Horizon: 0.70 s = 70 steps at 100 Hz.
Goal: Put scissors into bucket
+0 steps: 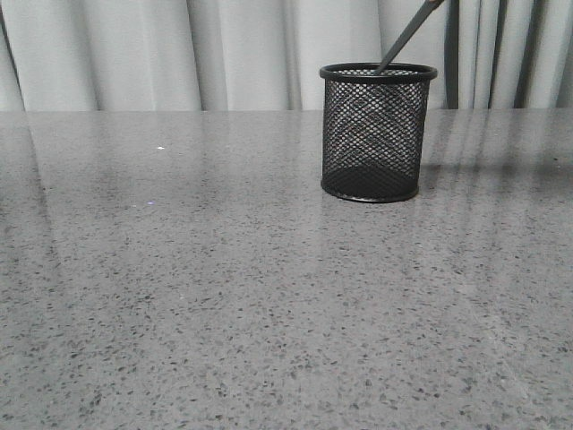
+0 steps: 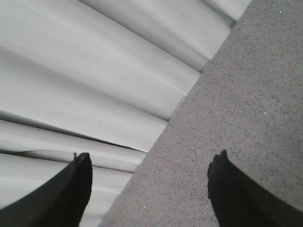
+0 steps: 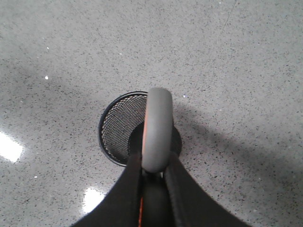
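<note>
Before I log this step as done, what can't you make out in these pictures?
- Scissors handles: cut off by the front view's top edge.
- Blade tips: blurred by the bucket mesh in the front view; hidden behind the handle loop in the right wrist view. Whether they touch the base is unknown.
- Right gripper: outside the front view.
- Left gripper: open; its view shows only curtain and table.

A staged test setup rather than a lived-in room: a bare speckled grey stone bench point(image 1: 224, 296) with plain pale curtains point(image 1: 224, 54) hanging directly behind it.
</note>
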Each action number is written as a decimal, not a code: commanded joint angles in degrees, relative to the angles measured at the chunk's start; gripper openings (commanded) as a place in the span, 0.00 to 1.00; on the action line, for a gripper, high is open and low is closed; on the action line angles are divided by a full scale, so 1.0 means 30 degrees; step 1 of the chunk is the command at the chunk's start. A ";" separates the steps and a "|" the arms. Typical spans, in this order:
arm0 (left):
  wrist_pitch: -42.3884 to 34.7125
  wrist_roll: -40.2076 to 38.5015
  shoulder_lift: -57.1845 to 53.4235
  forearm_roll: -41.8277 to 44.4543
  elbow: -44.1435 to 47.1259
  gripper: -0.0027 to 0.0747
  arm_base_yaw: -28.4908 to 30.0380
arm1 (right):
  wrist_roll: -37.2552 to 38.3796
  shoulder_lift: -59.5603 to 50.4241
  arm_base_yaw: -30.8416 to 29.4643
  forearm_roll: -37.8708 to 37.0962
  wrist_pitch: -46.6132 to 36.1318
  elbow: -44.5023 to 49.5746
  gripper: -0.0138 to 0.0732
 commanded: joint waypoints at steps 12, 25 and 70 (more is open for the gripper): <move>-0.1115 -0.0291 -0.0448 0.0138 -0.0532 0.65 0.0108 | 0.0048 0.1145 0.0496 -0.0380 -0.0484 -0.1751 0.11; -0.1115 -0.0291 -0.0448 0.0104 -0.0532 0.65 0.0108 | 0.0048 0.2245 0.1104 -0.0811 0.0195 -0.2524 0.11; -0.1115 -0.0291 -0.0448 -0.0016 -0.0532 0.65 0.0108 | 0.0048 0.4779 0.2057 -0.1231 0.2733 -0.4868 0.13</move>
